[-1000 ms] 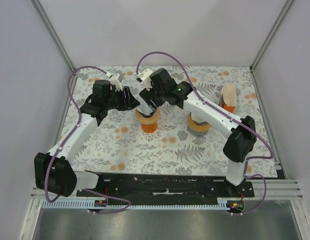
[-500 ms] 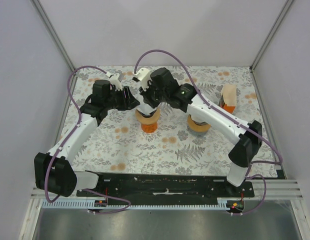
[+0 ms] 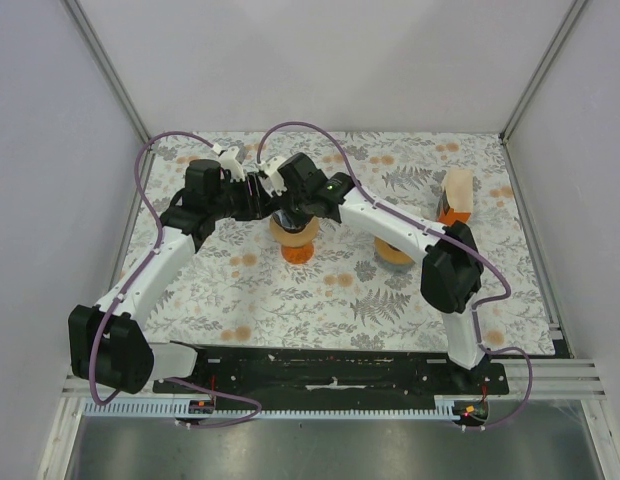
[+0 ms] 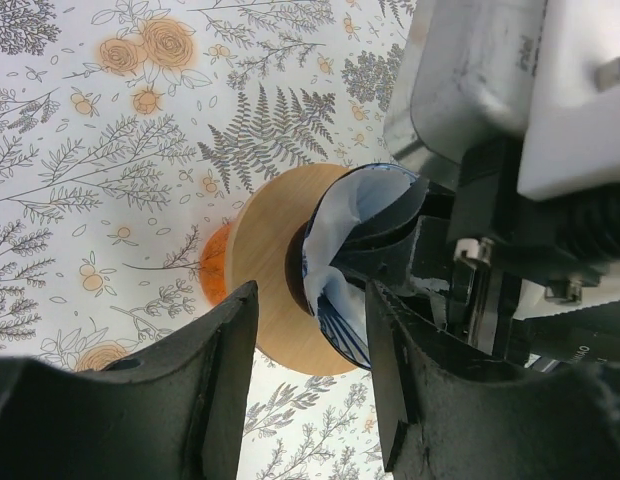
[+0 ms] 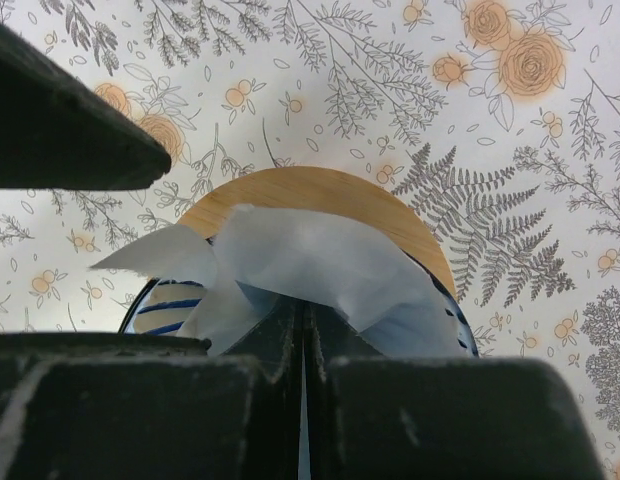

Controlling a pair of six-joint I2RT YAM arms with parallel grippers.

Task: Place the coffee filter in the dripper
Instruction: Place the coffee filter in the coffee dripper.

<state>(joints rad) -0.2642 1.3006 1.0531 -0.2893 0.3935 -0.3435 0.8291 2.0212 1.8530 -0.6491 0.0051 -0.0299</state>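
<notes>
Top view: dripper [image 3: 295, 236] mid-tabletop [image 3: 340, 295], both arms converged over it.
Left wrist view: left jaws apart, empty, poised just beside the dripper. Filter [image 4: 337, 208] crumpled inside the cup, not yet seated.
Right wrist view: right jaws together, tips buried in the paper, pinch unconfirmed; one flap splayed past the rim. Advised: press straight down the centre, tuck the flap, avoid tipping.

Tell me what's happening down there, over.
Right gripper shut, tips down in coffee filter. Filter sits crumpled in dripper. Left gripper open, alongside dripper.
</notes>
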